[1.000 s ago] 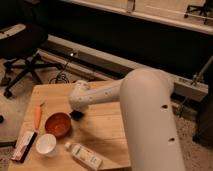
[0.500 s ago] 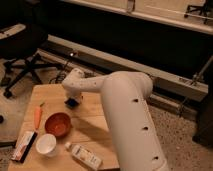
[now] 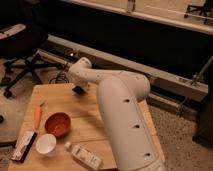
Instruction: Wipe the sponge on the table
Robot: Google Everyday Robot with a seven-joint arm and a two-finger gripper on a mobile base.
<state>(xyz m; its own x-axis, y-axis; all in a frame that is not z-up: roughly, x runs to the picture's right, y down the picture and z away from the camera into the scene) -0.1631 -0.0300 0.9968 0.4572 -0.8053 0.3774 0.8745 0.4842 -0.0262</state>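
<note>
Dark gripper on the white arm sits low over the square light-wood plank table, beyond the round red bowl, near the far edge. The small blue sponge is held between its fingers.

The white arm stretches forward and curls down, hand low at its tip

On my feed an orange carrot lies just left of a red bowl. A white cup stands in front of the bowl. A flat packet lies to the cup's left, and a white bottle lies on its side to its right. A black office chair stands at the far left. The gripper hangs beyond the bowl, apart from all of them.
</note>
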